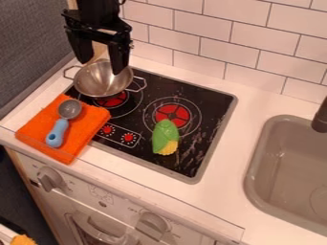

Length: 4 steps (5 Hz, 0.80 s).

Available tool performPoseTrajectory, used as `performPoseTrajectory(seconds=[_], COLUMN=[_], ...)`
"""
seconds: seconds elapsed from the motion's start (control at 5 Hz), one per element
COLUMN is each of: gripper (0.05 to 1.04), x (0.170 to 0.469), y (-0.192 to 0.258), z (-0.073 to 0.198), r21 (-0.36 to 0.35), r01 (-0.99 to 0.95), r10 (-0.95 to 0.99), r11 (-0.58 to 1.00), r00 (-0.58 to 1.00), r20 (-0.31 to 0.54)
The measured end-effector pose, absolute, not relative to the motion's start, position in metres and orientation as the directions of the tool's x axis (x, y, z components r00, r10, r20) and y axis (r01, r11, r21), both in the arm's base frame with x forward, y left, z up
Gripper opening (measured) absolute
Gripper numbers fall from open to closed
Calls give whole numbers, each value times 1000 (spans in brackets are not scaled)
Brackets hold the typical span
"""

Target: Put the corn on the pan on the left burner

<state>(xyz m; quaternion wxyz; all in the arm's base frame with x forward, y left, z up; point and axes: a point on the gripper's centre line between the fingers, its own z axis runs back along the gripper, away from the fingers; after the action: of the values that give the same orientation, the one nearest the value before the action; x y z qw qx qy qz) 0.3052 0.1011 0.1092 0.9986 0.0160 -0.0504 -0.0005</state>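
The black gripper (pixel 101 66) hangs over the silver pan at the upper left, its two fingers spread apart with nothing held between them. Below it, the two-handled metal pan (pixel 102 81) stands on the left burner. The corn (pixel 166 137), in a green husk with yellow showing at its lower end, lies on the black stovetop, just below the right burner and partly over its rings. Corn and gripper are well apart.
An orange cloth (pixel 87 128) lies at the stove's left front corner, with a blue-handled scoop (pixel 59 130) on it. A grey sink (pixel 290 167) with a dark faucet is at the right. A tiled wall (pixel 223 43) rises behind.
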Motion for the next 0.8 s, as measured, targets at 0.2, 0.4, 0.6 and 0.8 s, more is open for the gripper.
performPoseTrajectory(seconds=[0.2,0.4,0.6,0.8], gripper=[1003,1003,1003,1002], x=[303,293,269,253], y=[100,65,40,0], z=[99,105,142,120], r21=[22,27,53,57], r01=[-2,100,191,289], r10=[1,-101,-196,-292], r11=[1000,995,980,956], r00=[998,993,973,954], r20=[68,64,119,59])
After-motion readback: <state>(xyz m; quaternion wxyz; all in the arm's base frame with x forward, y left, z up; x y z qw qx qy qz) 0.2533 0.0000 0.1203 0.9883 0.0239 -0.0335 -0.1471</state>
